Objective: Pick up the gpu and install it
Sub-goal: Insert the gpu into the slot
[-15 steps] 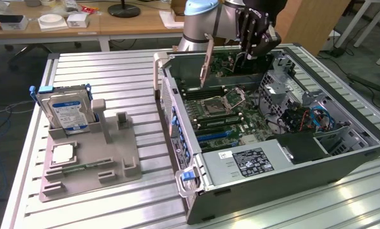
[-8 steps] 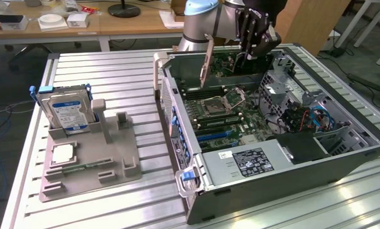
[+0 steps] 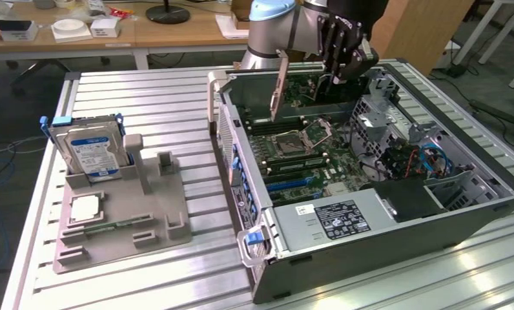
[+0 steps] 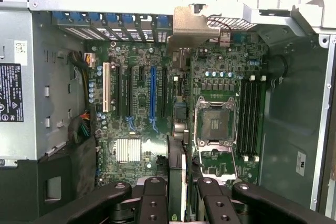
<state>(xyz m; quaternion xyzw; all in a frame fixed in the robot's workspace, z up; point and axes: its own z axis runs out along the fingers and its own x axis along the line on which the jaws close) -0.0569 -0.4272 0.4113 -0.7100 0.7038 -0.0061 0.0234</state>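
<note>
The black pincer (image 4: pixel 177 195) is closed on the gpu (image 4: pixel 177 174), one finger on each flat face of the card. From the wrist the card appears edge-on as a thin dark strip between the fingers (image 4: pixel 152 203). In the exterior view the pincer (image 3: pixel 343 55) holds the card upright above the open computer case (image 3: pixel 369 239), with its narrow metal bracket (image 3: pixel 279 87) pointing down toward the case's rear wall. The case lies on its side on the half of the tabletop (image 3: pixel 154 97) toward the exterior view's right.

Risks from here are judgements. If the card is slightly off the line of the expansion slots (image 4: pixel 153 90), its lower edge could land on the motherboard (image 4: pixel 136 93) instead of in a slot. The bracket could also catch on the rear wall's slot openings and tilt the card in the grip. A tilted card pressed down might bend or slip.

The card's connector edge is hidden beneath it. It seems to hang near the slots beside the processor socket (image 4: pixel 214 121), but which slot it lines up with cannot be told.

Near the tabletop's edge at the exterior view's left, a grey holder (image 3: pixel 154 219) carries an upright hard drive (image 3: pixel 89 152).
</note>
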